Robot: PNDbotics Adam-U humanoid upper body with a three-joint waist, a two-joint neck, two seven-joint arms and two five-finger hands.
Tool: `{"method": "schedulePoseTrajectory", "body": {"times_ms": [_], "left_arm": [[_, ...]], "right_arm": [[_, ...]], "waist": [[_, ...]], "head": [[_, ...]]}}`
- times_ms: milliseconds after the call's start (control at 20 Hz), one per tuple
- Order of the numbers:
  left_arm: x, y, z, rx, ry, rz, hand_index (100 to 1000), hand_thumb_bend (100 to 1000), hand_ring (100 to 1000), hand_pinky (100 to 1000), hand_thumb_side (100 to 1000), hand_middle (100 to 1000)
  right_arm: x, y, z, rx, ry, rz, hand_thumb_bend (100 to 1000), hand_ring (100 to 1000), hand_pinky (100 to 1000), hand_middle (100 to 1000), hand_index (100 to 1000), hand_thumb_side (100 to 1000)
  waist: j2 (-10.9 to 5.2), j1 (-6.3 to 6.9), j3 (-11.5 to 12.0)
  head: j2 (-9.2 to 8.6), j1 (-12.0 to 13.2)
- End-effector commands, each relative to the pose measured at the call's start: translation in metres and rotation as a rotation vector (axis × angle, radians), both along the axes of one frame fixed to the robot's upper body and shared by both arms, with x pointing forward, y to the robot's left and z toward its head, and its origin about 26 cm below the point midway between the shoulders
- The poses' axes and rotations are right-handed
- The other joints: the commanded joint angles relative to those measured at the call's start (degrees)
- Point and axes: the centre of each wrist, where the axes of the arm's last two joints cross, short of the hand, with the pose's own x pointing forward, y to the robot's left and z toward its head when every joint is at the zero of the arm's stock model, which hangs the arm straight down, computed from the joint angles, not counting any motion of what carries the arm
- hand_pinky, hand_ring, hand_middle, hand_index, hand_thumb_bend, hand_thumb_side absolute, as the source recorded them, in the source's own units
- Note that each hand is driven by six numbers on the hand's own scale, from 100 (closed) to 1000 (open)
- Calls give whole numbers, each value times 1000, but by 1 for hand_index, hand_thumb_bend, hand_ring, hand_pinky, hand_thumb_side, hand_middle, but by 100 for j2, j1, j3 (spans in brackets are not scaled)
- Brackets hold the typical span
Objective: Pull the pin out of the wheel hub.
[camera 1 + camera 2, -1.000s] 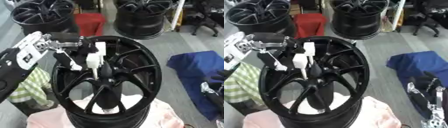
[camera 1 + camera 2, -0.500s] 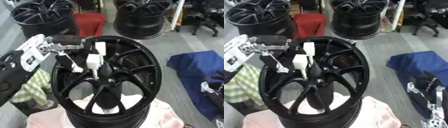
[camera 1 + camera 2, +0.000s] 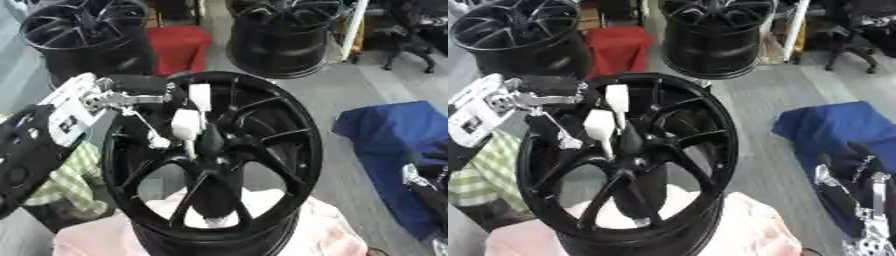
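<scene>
We are looking down at a large glossy black wheel hub (image 3: 214, 165) filling the centre of the frame, its thin curved spokes running out from a raised middle boss to a deep round rim; it is sitting on a pale pink, soft-looking cloth (image 3: 324, 230) at the bottom. Behind it, along the top edge, two more black wheels (image 3: 280, 30) are standing on the grey floor with a boxy red thing (image 3: 179, 42) between them. At the right a crumpled blue cloth (image 3: 385, 135) is lying on the floor. We are reaching in from the upper left with our left hand (image 3: 131, 100), a silver and white frame with slim metal rods reaching towards the white, blocky pieces at the boss. We can pick out the white pin itself against the dark boss. Our right hand (image 3: 859, 195) is resting at the lower right edge, dark with silver rods pointing up; the right eye view is showing much more of it than the left eye view, and its fingers are looking straight and relaxed.
</scene>
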Motion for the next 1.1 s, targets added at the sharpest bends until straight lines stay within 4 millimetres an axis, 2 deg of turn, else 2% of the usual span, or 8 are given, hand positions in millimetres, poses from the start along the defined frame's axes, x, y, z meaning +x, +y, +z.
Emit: {"method": "schedulePoseTrajectory", "body": {"times_ms": [50,250,450,600,650,850,950,1100], "left_arm": [[3,5,16,244,-4,-290,657,100,314,319,278,336],[6,10,24,157,24,-235,541,100,215,188,354,187],[7,14,44,68,28,-193,536,100,207,170,356,172],[5,26,72,13,-5,-162,542,100,213,180,330,181],[3,31,81,-3,-19,-152,549,100,216,185,297,189],[-7,72,116,-87,-105,-48,559,100,220,189,259,194],[-15,98,123,-127,-129,23,571,100,228,202,245,205],[-25,146,122,-159,-142,184,583,100,236,214,237,218]], "right_arm": [[3,-4,7,-23,-15,6,259,531,562,615,809,213],[3,-4,6,-22,-14,5,260,531,562,614,809,212],[2,-4,5,-20,-11,3,260,531,562,614,809,212],[1,-5,4,-19,-8,-1,260,531,562,614,809,212],[1,-5,4,-18,-7,-4,261,530,562,614,809,211],[-1,-8,2,-19,1,-18,261,530,562,614,809,212],[-2,-9,1,-19,4,-26,260,530,562,614,809,211],[-3,-10,0,-18,2,-37,259,531,562,614,809,212]], "waist": [[-44,-22,5],[-44,-28,8],[-52,-33,15],[-64,-34,34],[-69,-32,49],[-90,-15,157],[-97,-10,215],[-85,-15,286]], "head": [[-50,3],[-48,-3],[-40,-4],[-38,-9],[-38,-14],[-26,-63],[-10,-99],[-17,-155]]}}
